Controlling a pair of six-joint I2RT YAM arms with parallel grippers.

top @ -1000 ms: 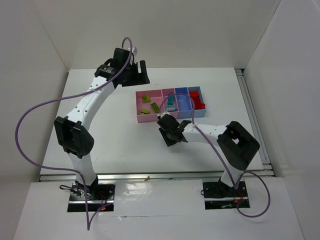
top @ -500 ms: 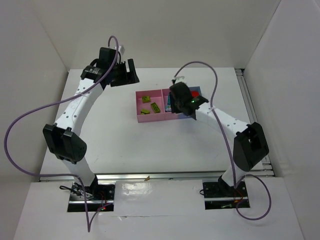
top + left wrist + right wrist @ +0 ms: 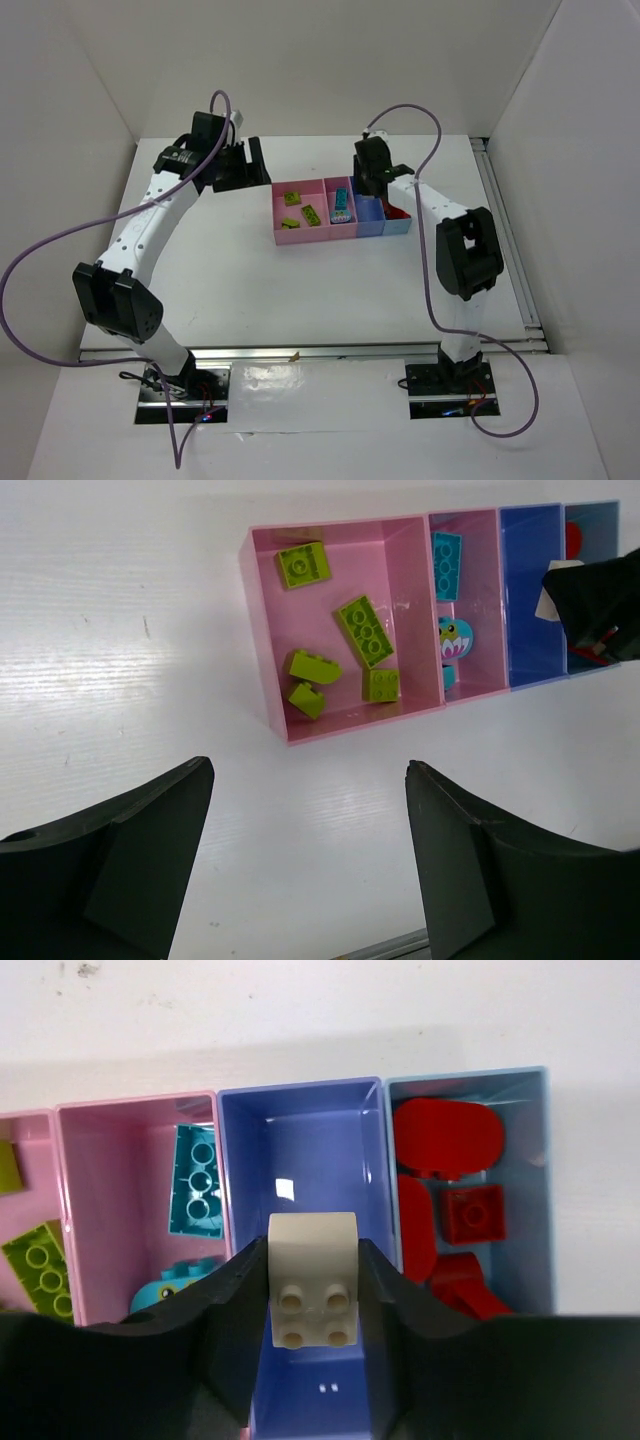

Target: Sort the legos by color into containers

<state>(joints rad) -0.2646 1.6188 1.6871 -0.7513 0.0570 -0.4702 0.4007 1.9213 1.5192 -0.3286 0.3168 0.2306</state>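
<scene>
A cream-white lego (image 3: 313,1278) is pinched between the fingers of my right gripper (image 3: 312,1250), which is shut on it directly above the blue container (image 3: 300,1140), whose floor shows bare. Beside it the light blue container (image 3: 522,1215) holds red legos (image 3: 447,1138). A teal lego (image 3: 197,1195) lies in the narrow pink container (image 3: 120,1190). Several yellow-green legos (image 3: 365,630) lie in the wide pink container (image 3: 290,620). My left gripper (image 3: 310,770) hangs open over bare table, left of the containers, with nothing between its fingers.
The four containers stand in one row (image 3: 340,238) at the middle back of the white table (image 3: 250,270). White walls close in the back and both sides. A metal rail (image 3: 510,240) runs along the table's right edge.
My right arm has swung from the table's middle up and back to over the blue container, with the cream-white lego in its grip. The left arm has drawn away to the left.
</scene>
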